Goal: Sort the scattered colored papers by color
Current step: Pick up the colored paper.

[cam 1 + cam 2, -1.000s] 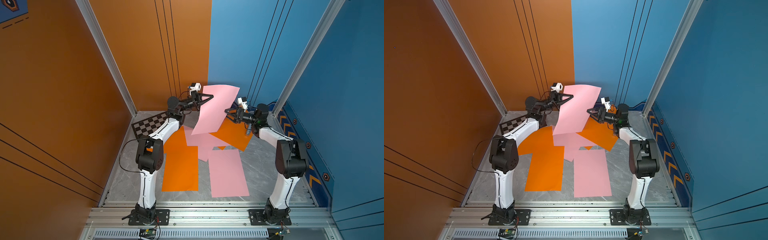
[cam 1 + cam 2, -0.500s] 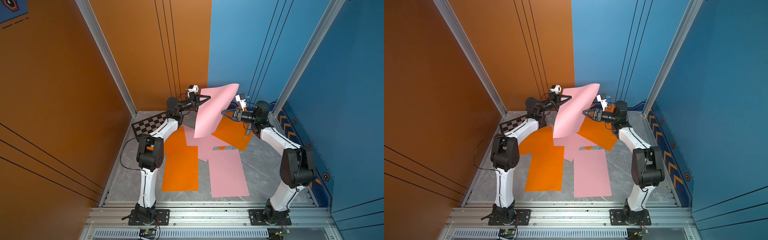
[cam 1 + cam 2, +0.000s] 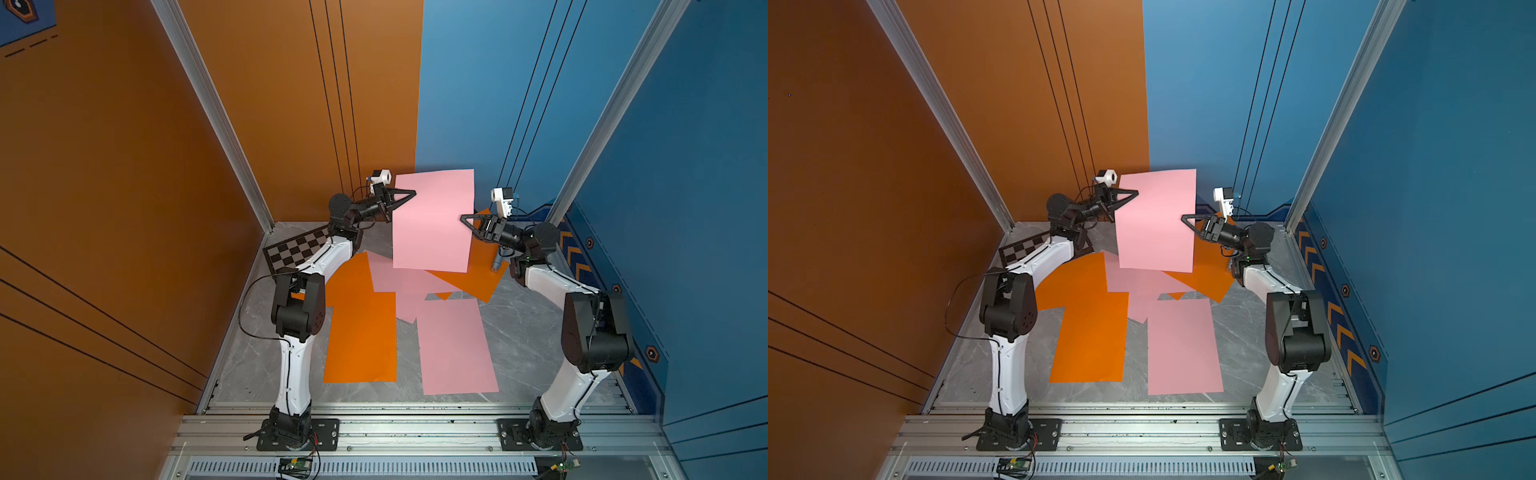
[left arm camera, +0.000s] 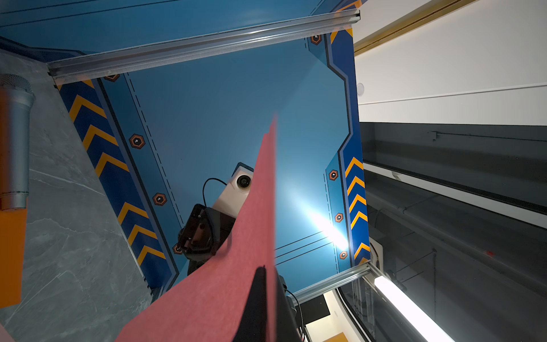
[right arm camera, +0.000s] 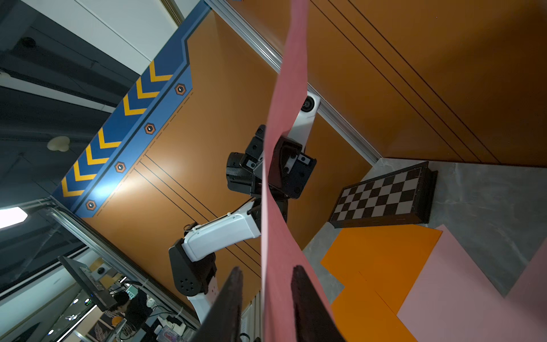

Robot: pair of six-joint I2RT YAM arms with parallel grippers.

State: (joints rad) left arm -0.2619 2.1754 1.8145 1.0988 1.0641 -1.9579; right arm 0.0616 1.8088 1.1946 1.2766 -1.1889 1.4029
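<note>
While both arms reach far and inward with elbows bent, the left fingers (image 4: 257,302) pinch the left edge of a pink sheet (image 3: 432,220) hanging upright above the table's (image 3: 519,332) far middle; the right fingers (image 5: 305,296) straddle its right edge, slightly spread. Orange papers (image 3: 361,332) and pink papers (image 3: 453,349) lie overlapping beneath.

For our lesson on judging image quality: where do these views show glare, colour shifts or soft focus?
Left wrist view: a hot glare patch on the blue wall; the held pink sheet reads dull red, its near edge soft. Right wrist view: a milder sheen on the orange wall; the sheet also looks dark red. In both top views: even light, sharp focus, the sheet pale pink.
</note>
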